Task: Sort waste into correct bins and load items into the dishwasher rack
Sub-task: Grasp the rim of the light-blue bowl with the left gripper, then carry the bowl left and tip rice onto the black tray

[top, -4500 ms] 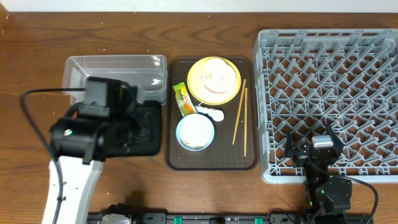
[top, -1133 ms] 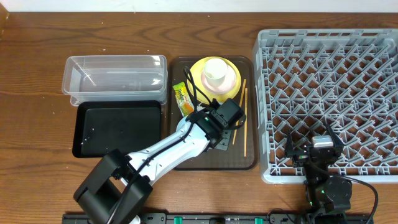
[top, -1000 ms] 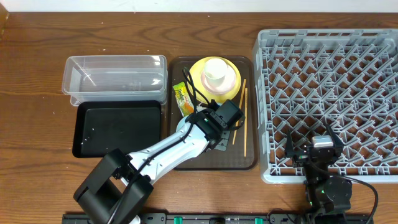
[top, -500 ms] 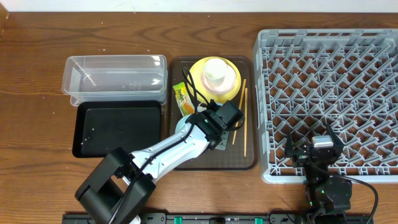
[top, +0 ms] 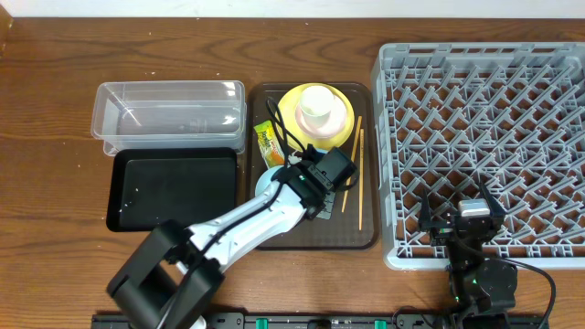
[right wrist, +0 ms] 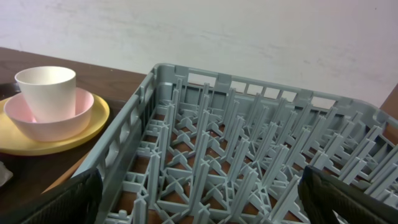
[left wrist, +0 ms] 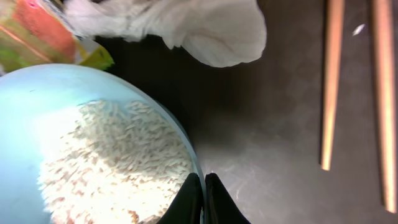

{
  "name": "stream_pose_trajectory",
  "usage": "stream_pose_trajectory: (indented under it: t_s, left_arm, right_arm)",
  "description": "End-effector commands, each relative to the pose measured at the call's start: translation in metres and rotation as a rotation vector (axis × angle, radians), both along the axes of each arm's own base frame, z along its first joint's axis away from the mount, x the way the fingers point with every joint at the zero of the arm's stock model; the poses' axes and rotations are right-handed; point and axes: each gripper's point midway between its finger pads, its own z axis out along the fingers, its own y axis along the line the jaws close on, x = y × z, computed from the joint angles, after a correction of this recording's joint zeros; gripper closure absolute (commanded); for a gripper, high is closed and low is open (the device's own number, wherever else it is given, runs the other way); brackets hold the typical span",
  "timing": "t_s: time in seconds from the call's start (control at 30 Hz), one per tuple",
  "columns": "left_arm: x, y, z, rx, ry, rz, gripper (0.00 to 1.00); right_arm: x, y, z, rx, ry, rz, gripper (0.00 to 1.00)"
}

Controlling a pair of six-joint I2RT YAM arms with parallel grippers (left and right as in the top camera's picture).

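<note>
Left wrist: left jaws clench light blue bowl rim; right jaws released, at rack.

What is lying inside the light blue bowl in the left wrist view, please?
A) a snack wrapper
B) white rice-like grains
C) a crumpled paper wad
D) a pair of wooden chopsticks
B: white rice-like grains lie in a heap inside the light blue bowl, while the paper wad, chopsticks and snack wrapper all lie outside its rim.
</note>
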Motion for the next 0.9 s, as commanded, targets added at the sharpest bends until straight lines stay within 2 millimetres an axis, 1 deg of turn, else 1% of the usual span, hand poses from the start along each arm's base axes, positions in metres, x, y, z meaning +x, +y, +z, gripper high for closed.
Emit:
stream_pose_trajectory:
  t_s: [0.0, 0.1, 0.13, 0.23, 0.33, 0.43, 0.5, 0.57, 0.87]
  left_arm:
    - [0.009, 0.000, 0.039, -0.065, -0.080, 0.014, 0.94]
    - [0.013, 0.013, 0.065, -0.102, -0.120, 0.044, 0.94]
    - [0.013, 0.022, 0.076, -0.111, -0.135, 0.055, 0.94]
    - [0.015, 0.045, 0.101, -0.126, -0.173, 0.086, 0.94]
    - [0.017, 0.079, 0.125, -0.141, -0.213, 0.157, 0.94]
    - [0.019, 0.116, 0.142, -0.138, -0.244, 0.246, 0.94]
    - [0.019, 0.143, 0.147, -0.131, -0.250, 0.319, 0.94]
    - [0.018, 0.161, 0.149, -0.146, -0.233, 0.350, 0.94]
    - [0.029, 0.198, 0.139, -0.417, -0.097, 0.383, 0.94]
  right_arm:
    - [0.000, 0.000, 0.000, -0.004, -0.002, 0.003, 0.01]
    - [0.000, 0.000, 0.000, -0.004, -0.002, 0.003, 0.01]
    - [0.000, 0.000, 0.000, -0.004, -0.002, 0.003, 0.01]
    - [0.000, 0.000, 0.000, -0.004, -0.002, 0.003, 0.01]
    - [0.000, 0.000, 0.000, -0.004, -0.002, 0.003, 0.01]
    - [0.000, 0.000, 0.000, -0.004, -0.002, 0.003, 0.01]
    - [0.000, 0.000, 0.000, -0.004, -0.002, 0.003, 0.01]
    - [0.000, 0.000, 0.000, -0.004, -0.002, 0.003, 0.01]
    - [0.000, 0.000, 0.000, -0.004, -0.002, 0.003, 0.01]
